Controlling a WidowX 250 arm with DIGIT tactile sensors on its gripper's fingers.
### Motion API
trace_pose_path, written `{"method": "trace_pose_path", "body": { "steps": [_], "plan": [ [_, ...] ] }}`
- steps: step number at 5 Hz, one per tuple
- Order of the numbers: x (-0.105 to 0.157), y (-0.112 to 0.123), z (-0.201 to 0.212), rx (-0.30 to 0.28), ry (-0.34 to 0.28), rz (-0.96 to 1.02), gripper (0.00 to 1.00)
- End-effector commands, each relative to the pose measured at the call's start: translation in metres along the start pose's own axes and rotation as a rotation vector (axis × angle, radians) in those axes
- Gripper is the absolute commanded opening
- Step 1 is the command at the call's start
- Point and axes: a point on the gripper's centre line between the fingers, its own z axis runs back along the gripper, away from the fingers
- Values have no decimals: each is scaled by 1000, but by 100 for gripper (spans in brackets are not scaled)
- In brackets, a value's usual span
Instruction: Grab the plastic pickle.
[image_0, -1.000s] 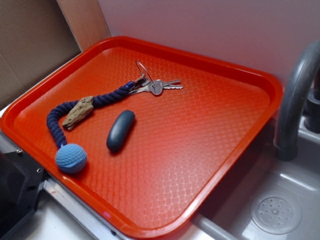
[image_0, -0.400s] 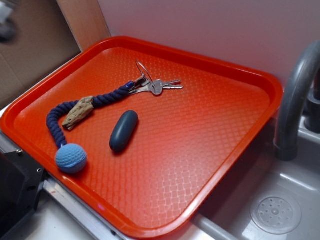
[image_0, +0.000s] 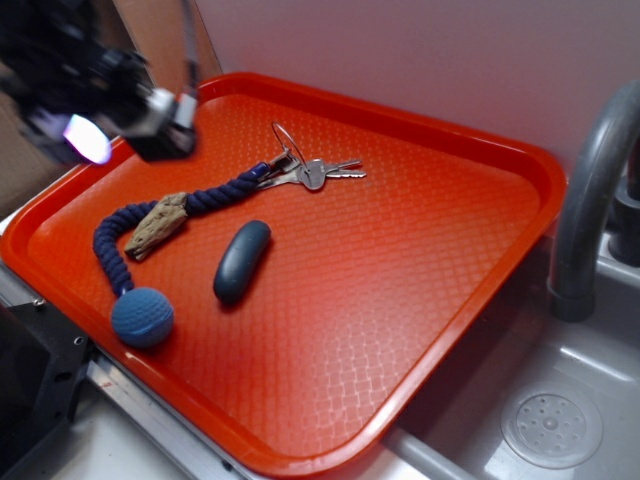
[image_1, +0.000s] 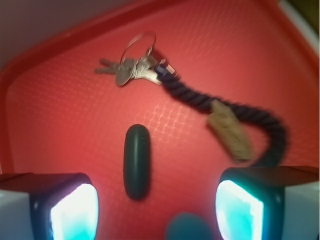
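The plastic pickle (image_0: 242, 262), a smooth dark slate-blue oblong, lies near the middle-left of the orange tray (image_0: 430, 250). My gripper (image_0: 130, 128) hangs blurred above the tray's far left corner, well apart from the pickle. In the wrist view the pickle (image_1: 137, 161) lies lengthwise just ahead of the open gripper (image_1: 157, 206), closer to the left finger. Both lit pads (image_1: 74, 212) stand wide apart with nothing between them.
A navy rope (image_0: 205, 200) with a light-blue knitted ball (image_0: 142, 316), a driftwood piece (image_0: 158, 224) and keys on a ring (image_0: 312, 172) lies left of and behind the pickle. A grey faucet (image_0: 585, 210) and sink drain (image_0: 552, 428) are at the right.
My gripper has come into the exterior view at the upper left, over the tray's far corner. The pickle, rope and keys lie where they were.
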Motion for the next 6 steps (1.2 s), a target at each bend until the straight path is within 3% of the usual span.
{"method": "trace_pose_path", "body": {
  "steps": [1, 2, 3, 4, 5, 6],
  "plan": [
    [8, -7, -66, 66, 80, -71, 100],
    [-11, -16, -104, 128, 161, -160, 98],
    [-18, -19, -108, 146, 153, -177, 0],
    [-22, -22, -104, 151, 144, -198, 0],
    [-12, -19, -66, 76, 183, -292, 0],
    [5, -10, -18, -86, 184, -419, 0]
  ]
}}
